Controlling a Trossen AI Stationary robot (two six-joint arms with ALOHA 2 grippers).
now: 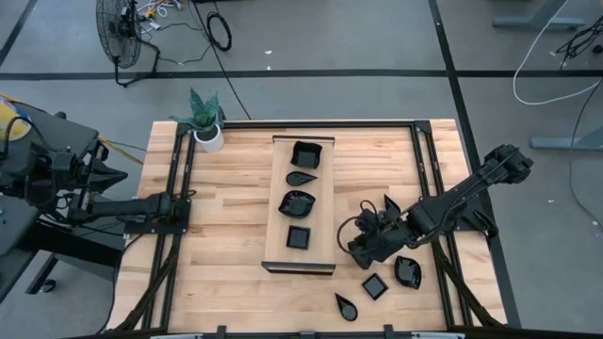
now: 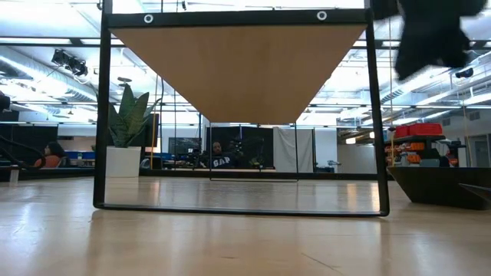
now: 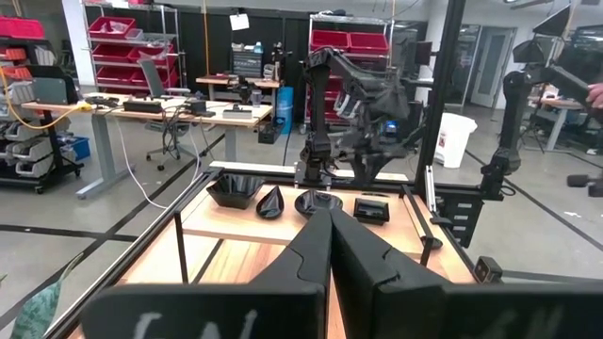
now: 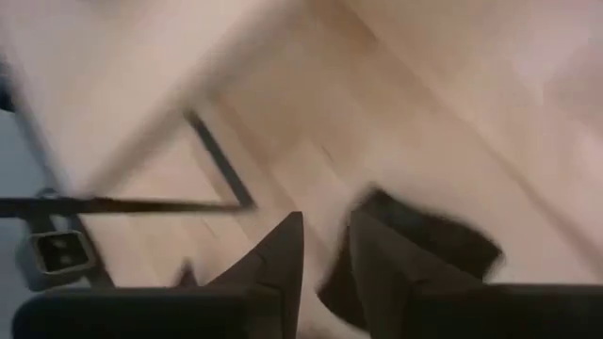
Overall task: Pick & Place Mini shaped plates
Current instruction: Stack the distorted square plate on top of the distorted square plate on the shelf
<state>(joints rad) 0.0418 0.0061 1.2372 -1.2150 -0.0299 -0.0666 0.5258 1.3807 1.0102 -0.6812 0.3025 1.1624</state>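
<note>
Four glossy black mini plates lie in a row on the pale wooden board (image 1: 280,226): a wavy bowl (image 1: 306,153), a teardrop (image 1: 301,177), a leaf (image 1: 297,202) and a square (image 1: 298,237). More sit on the table's right part: a leaf (image 1: 391,205), a bowl (image 1: 408,271), a square (image 1: 375,285) and a teardrop (image 1: 346,306). My right gripper (image 1: 361,247) (image 4: 325,226) hangs just right of the board's near end, its fingers part open above a black plate (image 4: 443,247). My left gripper (image 1: 188,198) (image 3: 330,215) is shut and waits at the table's left edge. My right gripper holds nothing; a black mini plate lies below the two fingers, which point down at the table. Part of the plate is hidden behind one finger (image 4: 377,264). The picture is smeared, so the plate's shape cannot be told.
A small white pot with a green plant (image 1: 205,122) stands at the table's far left corner. Black frame rails (image 1: 429,179) run along the left and right sides. Bare wood lies between the left rail and the board. A person sits in the room beyond (image 2: 221,159).
</note>
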